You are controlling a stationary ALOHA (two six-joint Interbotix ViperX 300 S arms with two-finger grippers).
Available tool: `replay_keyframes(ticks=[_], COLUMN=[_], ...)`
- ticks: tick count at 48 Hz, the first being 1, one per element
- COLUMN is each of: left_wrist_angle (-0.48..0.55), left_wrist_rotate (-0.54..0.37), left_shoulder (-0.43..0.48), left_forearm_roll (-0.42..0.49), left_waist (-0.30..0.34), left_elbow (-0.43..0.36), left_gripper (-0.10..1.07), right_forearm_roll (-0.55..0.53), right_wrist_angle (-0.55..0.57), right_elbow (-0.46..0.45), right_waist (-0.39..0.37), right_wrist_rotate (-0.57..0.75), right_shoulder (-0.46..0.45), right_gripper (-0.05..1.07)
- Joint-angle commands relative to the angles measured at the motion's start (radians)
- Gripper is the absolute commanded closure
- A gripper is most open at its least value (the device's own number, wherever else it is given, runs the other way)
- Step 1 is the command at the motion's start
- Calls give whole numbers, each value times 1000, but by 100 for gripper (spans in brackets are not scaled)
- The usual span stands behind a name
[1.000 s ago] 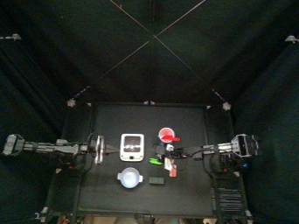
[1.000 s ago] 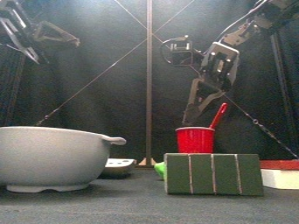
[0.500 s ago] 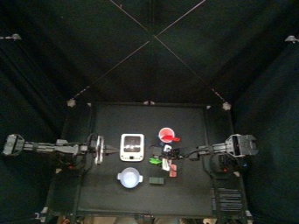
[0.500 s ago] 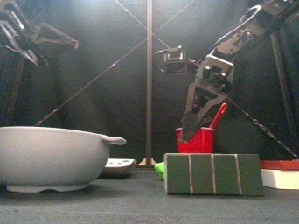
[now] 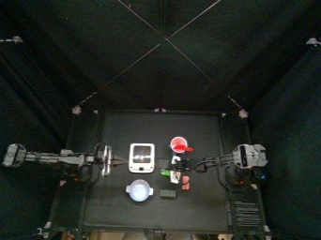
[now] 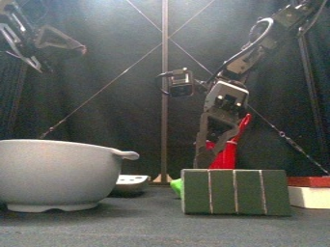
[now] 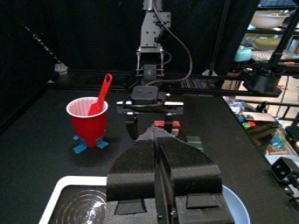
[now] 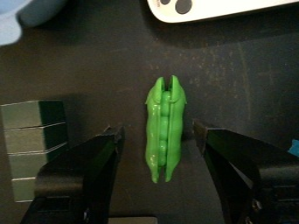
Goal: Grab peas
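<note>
The peas (image 8: 163,129) lie flat on the table (image 5: 113,127), just beside the green block (image 8: 33,140) and near the white item (image 8: 222,7). The right gripper (image 8: 160,149) hangs directly over the pod with its jaws spread wide, one on either side of it, neither touching. From the front, that gripper (image 6: 214,145) stands behind the block (image 6: 236,192), in front of the red cup (image 7: 86,118). The left gripper (image 7: 163,175) rests well away from the block, high up to the left of the white cooker, jaws nearly together, holding nothing.
</note>
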Motion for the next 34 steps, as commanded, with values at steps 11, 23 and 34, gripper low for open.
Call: replay_keyframes(ticks=[11,23,34], left_wrist_angle=[-11,-11,-11], left_wrist_rotate=[0,0,0], left_shoulder=[5,5,5], left_forearm_roll=[2,2,0], left_waist=[0,0,0], left_elbow=[-9,-8,-8], left_gripper=[65,65,65], right_forearm_roll=[-12,-8,-6], right_wrist_angle=[18,20,23], right_elbow=[-35,-35,-40], right_waist=[-21,-21,-23], right_wrist_rotate=[2,0,0], right_shoulder=[21,43,48], right_gripper=[9,9,10])
